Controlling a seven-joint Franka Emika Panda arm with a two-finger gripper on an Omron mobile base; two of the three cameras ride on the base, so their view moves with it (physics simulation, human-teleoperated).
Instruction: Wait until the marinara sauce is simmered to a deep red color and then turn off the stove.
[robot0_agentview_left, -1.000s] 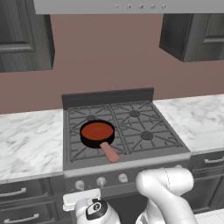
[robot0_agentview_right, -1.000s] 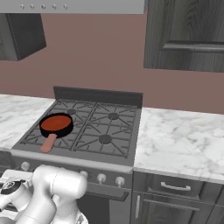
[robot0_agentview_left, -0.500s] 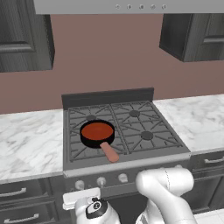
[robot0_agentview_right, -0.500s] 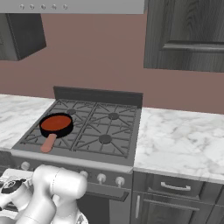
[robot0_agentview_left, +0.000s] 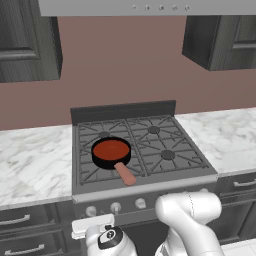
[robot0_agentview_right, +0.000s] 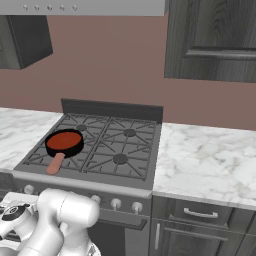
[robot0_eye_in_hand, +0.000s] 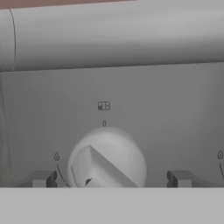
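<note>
Hand view is looking straight at one silver knob (robot0_eye_in_hand: 107, 157) on the stove's (robot0_agentview_left: 150, 145) front panel; the knob's ridge is sitting tilted off the small mark above it, which I am reading as burner on. The hand (robot0_eye_in_hand: 109, 179) is standing fully open, its two dark tips flanking the knob with a gap on each side, gripping nothing. Left base view is showing the marinara sauce (robot0_agentview_left: 111, 149) in the small black pan (robot0_agentview_left: 100, 161) on the front-left burner, pink handle (robot0_agentview_left: 125, 173) pointing toward the front edge; marble worktop (robot0_agentview_left: 30, 160) is running on both sides. Sauce is reading orange-red to red, and I am judging it not clearly deep red yet. Step in hand: waiting, pre-positioned at the knob. Next move is calling for closing on the knob ridge and rotating it back to the mark once the colour is deepening.
</note>
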